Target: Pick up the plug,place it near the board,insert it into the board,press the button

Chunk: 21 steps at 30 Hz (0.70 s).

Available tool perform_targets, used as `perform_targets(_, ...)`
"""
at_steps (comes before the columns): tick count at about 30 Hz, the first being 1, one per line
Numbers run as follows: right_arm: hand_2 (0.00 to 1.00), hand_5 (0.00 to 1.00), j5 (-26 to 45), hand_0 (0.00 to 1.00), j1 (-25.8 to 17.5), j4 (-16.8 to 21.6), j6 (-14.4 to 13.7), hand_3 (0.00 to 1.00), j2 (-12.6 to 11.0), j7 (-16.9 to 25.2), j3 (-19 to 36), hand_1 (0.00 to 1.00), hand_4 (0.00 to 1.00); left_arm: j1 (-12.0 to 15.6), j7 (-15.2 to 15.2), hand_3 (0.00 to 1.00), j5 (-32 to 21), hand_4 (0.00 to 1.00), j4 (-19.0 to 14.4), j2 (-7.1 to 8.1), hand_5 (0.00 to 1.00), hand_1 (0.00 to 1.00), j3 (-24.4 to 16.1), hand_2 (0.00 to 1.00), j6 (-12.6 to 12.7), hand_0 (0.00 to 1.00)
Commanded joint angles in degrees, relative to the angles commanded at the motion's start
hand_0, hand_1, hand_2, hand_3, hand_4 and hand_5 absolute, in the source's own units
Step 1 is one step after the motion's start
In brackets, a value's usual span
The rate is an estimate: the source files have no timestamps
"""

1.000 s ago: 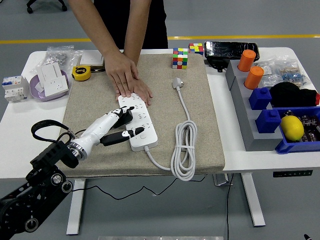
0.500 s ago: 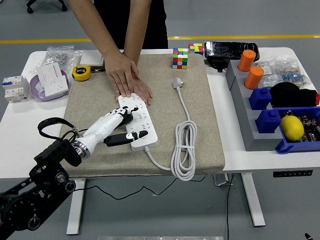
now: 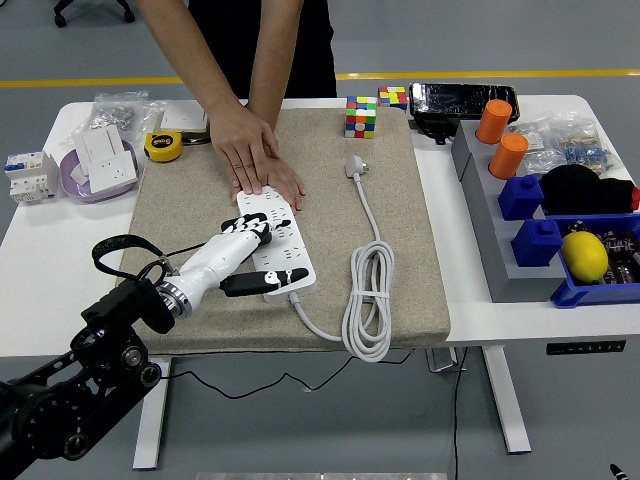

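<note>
Head view gave us the left hand (image 3: pixel 248 258) reaching in from the lower left over the grey mat (image 3: pixel 190 215) on the white bench (image 3: pixel 45 260). It rested on the near half of the white power board (image 3: pixel 276 244), fingers (image 3: pixel 268 282) loosely spread and gripping nothing, the black fingertips lying across the board's near end. We saw a person's hand (image 3: pixel 255 152) pressed flat on the board's far end. Further right, the white plug (image 3: pixel 354 165) lay on the mat, well apart from the board, its cable (image 3: pixel 367 305) coiled near the mat's front edge. We saw no right hand.
</note>
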Motion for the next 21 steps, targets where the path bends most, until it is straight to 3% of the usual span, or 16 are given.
perform_targets(10, 0.768, 0.998, 0.0, 0.852, 0.0, 0.0, 0.0, 0.810, 0.0, 0.0, 0.0, 0.785, 0.998, 0.1, -0.3, 0.971, 0.6, 0.998, -1.0, 0.11, 0.998, 0.998, -0.2, 0.998, 0.5, 0.998)
perform_targets(14, 0.768, 0.998, 0.0, 0.852, 0.1, 0.0, 0.0, 0.810, 0.0, 0.0, 0.0, 0.785, 0.998, 0.3, -0.9, 0.971, 0.0, 0.998, -3.3, 0.06, 0.998, 0.998, -0.9, 0.998, 1.6, 0.998)
perform_targets(21, 0.768, 0.998, 0.3, 0.852, 0.1, 0.0, -0.1, 0.809, 0.0, 0.0, -0.3, 0.785, 0.998, 0.8, -0.9, 0.966, -6.8, 0.998, -8.7, 0.76, 0.998, 0.998, -0.3, 0.998, 2.3, 0.998)
